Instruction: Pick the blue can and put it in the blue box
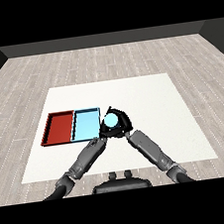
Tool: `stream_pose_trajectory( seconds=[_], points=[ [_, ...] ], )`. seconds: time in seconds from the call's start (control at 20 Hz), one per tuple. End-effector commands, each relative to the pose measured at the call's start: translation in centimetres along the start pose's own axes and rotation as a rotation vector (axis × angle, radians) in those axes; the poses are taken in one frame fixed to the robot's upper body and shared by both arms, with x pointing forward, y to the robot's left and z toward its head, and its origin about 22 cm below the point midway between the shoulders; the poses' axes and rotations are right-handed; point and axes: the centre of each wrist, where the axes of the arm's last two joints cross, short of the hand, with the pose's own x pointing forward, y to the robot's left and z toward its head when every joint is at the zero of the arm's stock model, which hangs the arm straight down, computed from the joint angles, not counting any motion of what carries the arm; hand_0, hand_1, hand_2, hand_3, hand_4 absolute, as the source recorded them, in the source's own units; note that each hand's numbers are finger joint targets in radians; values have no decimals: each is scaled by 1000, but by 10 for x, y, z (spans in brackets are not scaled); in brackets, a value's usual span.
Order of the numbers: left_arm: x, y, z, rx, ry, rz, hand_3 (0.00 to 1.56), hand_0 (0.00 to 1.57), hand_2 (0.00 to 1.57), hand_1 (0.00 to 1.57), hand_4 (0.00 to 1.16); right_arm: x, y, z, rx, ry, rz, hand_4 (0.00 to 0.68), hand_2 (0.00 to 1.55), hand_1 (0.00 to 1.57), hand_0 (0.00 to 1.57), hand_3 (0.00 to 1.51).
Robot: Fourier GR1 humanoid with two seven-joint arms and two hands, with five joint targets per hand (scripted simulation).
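Head view, right hand [119, 125] holding blue can [110, 119]

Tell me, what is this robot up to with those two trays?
The robot's right hand has its fingers curled round a light blue can, just right of the blue tray. The can is not in the tray yet. The left hand is close by, at the tray's near right corner; whether it touches the can is hard to tell. The red tray lies to the left of the blue one on the white table.
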Motion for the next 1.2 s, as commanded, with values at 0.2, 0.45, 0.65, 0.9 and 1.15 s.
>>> stream_pose_trajectory(
  seconds=[0.2, 0.45, 0.65, 0.9, 1.15],
  points=[
    [1, -15, 2, 97, 31, 24, 0, 0, 387, 0, 775, 7, 7, 2, 19, -16, -13, 511, 1456, 1448, 1448, 1365],
    [2, -23, -2, 138, 75, -57, 1472, 1571, 1571, 1571, 1134, 14, 11, -20, 28, -8, -44, 529, 1461, 1426, 1426, 1378],
    [-1, -11, -10, 144, 42, -72, 1456, 1571, 1553, 1571, 1136, 13, 1, -13, 31, -21, -49, 531, 1457, 1423, 1423, 1378],
    [1, -15, -11, 163, 47, -92, 1472, 1571, 1558, 1571, 1142, -5, -6, -14, 21, -14, -56, 522, 1464, 1425, 1425, 1376],
    [4, -10, -11, 170, 27, -98, 1466, 1571, 1559, 1571, 1138, 2, 1, -5, 4, 15, 40, 0, 0, 0, 0, 0]
  ],
)
